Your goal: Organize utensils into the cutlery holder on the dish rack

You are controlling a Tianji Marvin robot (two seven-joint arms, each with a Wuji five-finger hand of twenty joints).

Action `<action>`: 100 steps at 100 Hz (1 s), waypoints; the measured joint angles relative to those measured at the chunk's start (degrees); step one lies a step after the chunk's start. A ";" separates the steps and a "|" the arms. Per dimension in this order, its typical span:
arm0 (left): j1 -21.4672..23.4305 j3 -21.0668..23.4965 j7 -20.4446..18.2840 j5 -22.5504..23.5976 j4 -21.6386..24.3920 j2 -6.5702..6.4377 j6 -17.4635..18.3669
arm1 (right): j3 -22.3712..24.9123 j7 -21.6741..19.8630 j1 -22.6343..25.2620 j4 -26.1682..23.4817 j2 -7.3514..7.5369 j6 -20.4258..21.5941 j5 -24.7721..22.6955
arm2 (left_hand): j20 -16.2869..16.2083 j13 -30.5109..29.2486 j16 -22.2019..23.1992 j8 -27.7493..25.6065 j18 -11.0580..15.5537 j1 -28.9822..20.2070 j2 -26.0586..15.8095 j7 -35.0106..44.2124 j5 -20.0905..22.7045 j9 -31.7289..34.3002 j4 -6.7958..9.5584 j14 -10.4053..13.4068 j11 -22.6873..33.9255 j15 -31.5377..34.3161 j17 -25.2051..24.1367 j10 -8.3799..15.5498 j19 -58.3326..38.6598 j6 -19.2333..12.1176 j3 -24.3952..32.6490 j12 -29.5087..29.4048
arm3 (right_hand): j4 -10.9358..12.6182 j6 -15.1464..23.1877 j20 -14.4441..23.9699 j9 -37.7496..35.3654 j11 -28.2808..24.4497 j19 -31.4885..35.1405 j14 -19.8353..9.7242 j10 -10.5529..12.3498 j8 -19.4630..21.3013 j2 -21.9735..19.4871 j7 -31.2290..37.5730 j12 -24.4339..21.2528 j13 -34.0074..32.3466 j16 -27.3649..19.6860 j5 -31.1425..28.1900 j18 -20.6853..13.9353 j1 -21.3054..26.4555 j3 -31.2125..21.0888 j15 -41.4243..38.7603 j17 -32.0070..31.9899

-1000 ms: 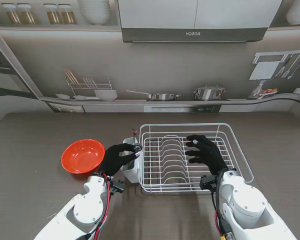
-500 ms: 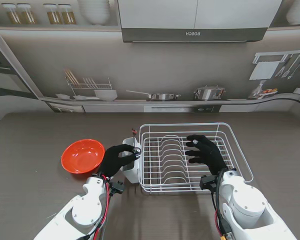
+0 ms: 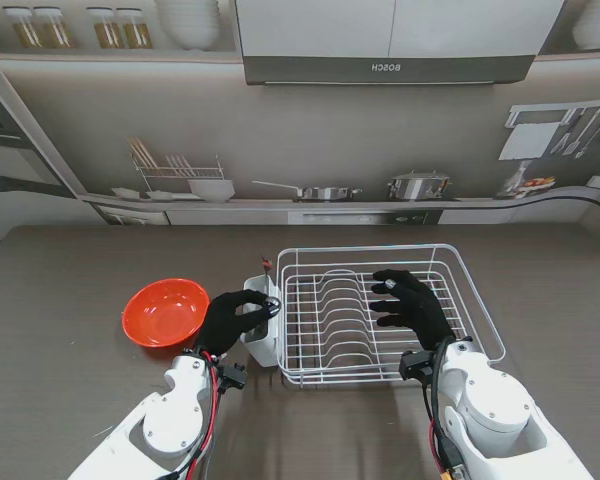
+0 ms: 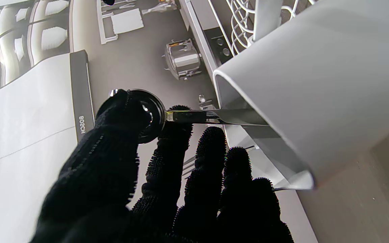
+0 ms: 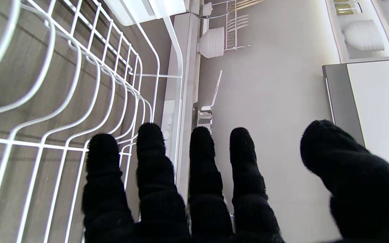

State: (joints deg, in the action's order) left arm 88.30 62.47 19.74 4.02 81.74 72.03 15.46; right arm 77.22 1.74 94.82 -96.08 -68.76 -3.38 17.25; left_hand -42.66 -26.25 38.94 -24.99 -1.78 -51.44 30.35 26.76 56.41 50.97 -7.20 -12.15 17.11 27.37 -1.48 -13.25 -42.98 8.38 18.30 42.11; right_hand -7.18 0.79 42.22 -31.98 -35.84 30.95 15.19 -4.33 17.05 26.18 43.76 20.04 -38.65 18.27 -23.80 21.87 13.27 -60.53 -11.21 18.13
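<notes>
Grey counter: spoon (image 4: 194, 116) handle-first into holder (image 4: 316, 84) (left hand (image 3: 235, 318)).

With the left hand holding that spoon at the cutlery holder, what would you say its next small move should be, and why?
Probably lower the spoon a little deeper, then let go. The left hand pinches its bowl end, and the handle already passes over the cutlery holder rim and inside. The right hand is spread open over the dish rack, holding nothing, so it need not act.
</notes>
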 measured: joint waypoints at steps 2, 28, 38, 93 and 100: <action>0.07 0.05 0.00 0.11 0.06 0.00 -0.01 | 0.00 0.00 0.00 0.00 0.00 0.00 0.00 | -0.20 0.00 0.00 -0.20 0.00 0.44 0.00 -0.42 0.30 0.00 0.00 -0.01 0.00 0.00 0.00 -0.05 0.03 0.35 0.75 -0.02 | 0.00 0.00 0.00 0.00 0.00 0.00 0.00 0.00 0.00 0.00 0.00 0.00 0.00 0.00 0.00 0.00 0.00 0.00 0.00 0.00; 0.75 0.76 -0.09 1.23 0.65 -0.19 -0.09 | 0.00 0.02 0.00 0.00 0.00 0.02 0.05 | -1.25 0.01 0.00 1.14 -0.63 6.29 -0.04 -9.67 0.02 0.00 0.05 -0.64 -0.55 -0.03 0.00 -0.51 0.39 3.61 10.09 -0.74 | 0.00 -0.01 -0.01 0.00 0.00 0.00 0.00 -0.01 0.00 0.00 0.00 0.00 0.00 0.00 0.00 0.00 0.00 0.00 0.00 0.00; 0.73 0.87 -0.19 0.95 0.65 -0.25 0.06 | 0.00 0.01 0.00 0.00 0.00 0.02 0.06 | -1.60 0.05 0.00 1.92 -1.50 6.72 -0.04 -11.03 -1.29 -0.01 0.05 -1.37 -0.61 -0.36 0.00 -0.69 0.58 3.02 10.16 -0.76 | 0.00 -0.01 -0.01 0.00 0.00 0.00 0.00 -0.01 0.00 0.00 0.00 0.00 0.00 0.00 0.00 0.00 0.00 0.00 0.00 0.00; 0.35 1.75 -0.95 0.10 -0.17 -0.41 3.44 | -0.01 -0.02 -0.04 0.01 0.00 -0.02 0.15 | -1.86 2.37 -3.06 6.80 -10.59 8.06 -1.21 -14.73 -6.16 -3.75 0.05 -5.40 -7.84 -6.67 -0.37 -0.35 9.59 -1.14 3.74 -13.34 | 0.00 -0.11 -0.01 -0.78 0.32 0.00 0.00 -0.03 0.00 0.00 0.00 0.00 0.00 0.00 0.00 0.00 0.00 0.00 0.00 0.02; 0.57 2.29 -1.57 -0.16 0.15 -0.60 3.57 | -0.02 -0.01 -0.05 0.02 0.00 -0.01 0.16 | -1.17 2.39 -5.85 6.80 -10.89 8.62 -1.89 -14.73 -6.25 -4.46 0.08 -5.24 -8.78 -10.18 -0.37 -0.14 13.95 -1.14 1.64 -16.96 | 0.00 -0.11 -0.01 -0.78 0.32 0.00 0.00 -0.04 0.00 0.00 0.00 0.00 0.00 0.00 0.00 0.00 0.00 0.00 0.00 0.02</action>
State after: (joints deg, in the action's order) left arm 88.87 64.75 18.17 3.86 81.89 71.43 19.03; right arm 77.20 1.73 94.77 -96.06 -68.77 -3.39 17.41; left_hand -43.83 -23.86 33.09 -18.18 -12.67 -42.83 28.46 12.02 50.16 46.51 -7.12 -17.39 8.33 17.19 -1.85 -13.40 -29.03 7.24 19.94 25.15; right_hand -7.18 0.68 42.21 -32.76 -35.52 30.95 15.19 -4.37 17.05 26.17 43.76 20.04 -38.65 18.27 -23.80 21.86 13.27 -60.53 -11.21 18.15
